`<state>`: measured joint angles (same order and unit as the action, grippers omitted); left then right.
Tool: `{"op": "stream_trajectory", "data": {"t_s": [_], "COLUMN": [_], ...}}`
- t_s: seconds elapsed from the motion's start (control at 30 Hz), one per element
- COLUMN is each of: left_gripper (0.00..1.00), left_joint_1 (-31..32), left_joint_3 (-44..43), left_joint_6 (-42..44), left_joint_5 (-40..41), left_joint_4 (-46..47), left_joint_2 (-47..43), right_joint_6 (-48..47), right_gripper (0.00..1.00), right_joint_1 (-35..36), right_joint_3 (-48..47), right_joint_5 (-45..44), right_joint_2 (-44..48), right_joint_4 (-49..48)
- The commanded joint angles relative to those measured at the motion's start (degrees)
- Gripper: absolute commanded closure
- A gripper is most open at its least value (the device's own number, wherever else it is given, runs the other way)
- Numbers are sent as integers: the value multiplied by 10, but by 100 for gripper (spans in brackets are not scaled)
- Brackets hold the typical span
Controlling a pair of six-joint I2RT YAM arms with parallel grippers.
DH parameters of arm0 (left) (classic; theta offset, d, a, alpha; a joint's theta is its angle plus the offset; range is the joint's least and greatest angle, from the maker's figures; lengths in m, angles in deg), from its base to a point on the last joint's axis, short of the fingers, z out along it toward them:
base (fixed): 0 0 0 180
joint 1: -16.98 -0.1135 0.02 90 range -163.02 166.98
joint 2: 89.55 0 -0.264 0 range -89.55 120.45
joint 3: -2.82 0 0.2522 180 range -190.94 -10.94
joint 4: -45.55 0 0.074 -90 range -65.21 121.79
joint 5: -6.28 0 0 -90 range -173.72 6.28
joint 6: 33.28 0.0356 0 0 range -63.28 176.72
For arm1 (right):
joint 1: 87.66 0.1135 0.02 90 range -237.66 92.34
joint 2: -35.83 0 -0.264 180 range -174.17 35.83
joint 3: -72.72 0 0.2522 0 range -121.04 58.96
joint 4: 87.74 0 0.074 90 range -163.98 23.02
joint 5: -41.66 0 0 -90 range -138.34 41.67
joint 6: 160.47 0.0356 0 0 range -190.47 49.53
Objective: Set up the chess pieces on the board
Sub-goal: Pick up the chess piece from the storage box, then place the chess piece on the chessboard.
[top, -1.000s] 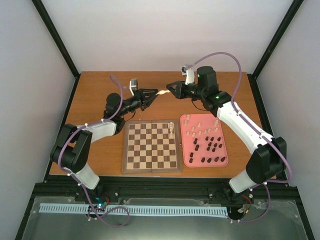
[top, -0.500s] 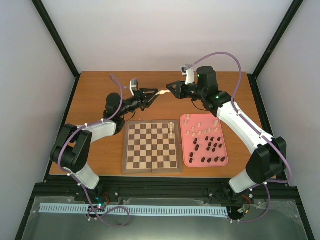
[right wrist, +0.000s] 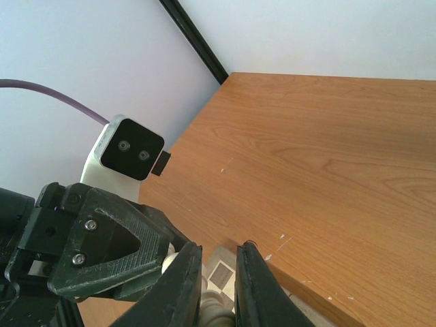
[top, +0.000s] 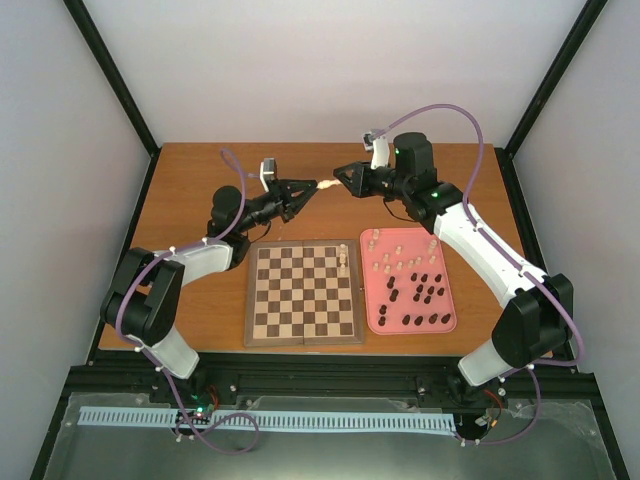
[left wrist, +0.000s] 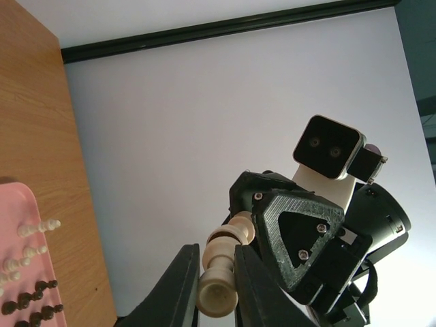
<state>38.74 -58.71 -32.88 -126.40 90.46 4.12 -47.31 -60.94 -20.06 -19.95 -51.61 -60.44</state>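
1. Counts: one board [top: 305, 340], one pink tray [top: 370, 302], one cream piece [left wrist: 219, 276] held in the air. The tray's cream pieces [top: 400, 250] and dark pieces [top: 425, 290] are too small to count.
2. Airborne piece: cream, turned, round base, ringed stem. It sits upper centre of the overhead frame, over the table [top: 200, 180].
3. Left gripper [top: 308, 187] and right gripper [top: 338, 174] are both pinched narrow on it, one at each end.
4. Board is lower centre, with light and dark checks and a few cream men [top: 345, 258] at its right edge.

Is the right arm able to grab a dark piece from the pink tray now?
Probably not yet. The right gripper is shut on a cream chess piece that the left gripper also grips, beyond the pink tray.
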Motion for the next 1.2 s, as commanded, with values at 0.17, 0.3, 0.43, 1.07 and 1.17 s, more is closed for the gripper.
{"op": "stream_trajectory", "data": {"t_s": [0.17,0.3,0.43,1.07,1.17], "left_gripper": [96,99,99,99,99], "left_joint_1": [3,3,3,-21,-22], "left_joint_3": [-15,-19,-27,-117,-123], "left_joint_6": [-8,7,21,532,554], "left_joint_5": [-10,-12,-12,263,285], "left_joint_4": [40,28,15,-537,-562], "left_joint_2": [1,9,24,-94,-101], "right_joint_6": [-22,-38,-48,-54,-40], "right_gripper": [87,86,86,86,86], "right_joint_1": [4,4,4,195,212], "right_joint_3": [-18,-27,-28,24,43], "right_joint_5": [-27,-62,-105,-460,-477], "right_joint_2": [-5,-4,-2,17,15], "right_joint_4": [13,41,64,308,329]}}
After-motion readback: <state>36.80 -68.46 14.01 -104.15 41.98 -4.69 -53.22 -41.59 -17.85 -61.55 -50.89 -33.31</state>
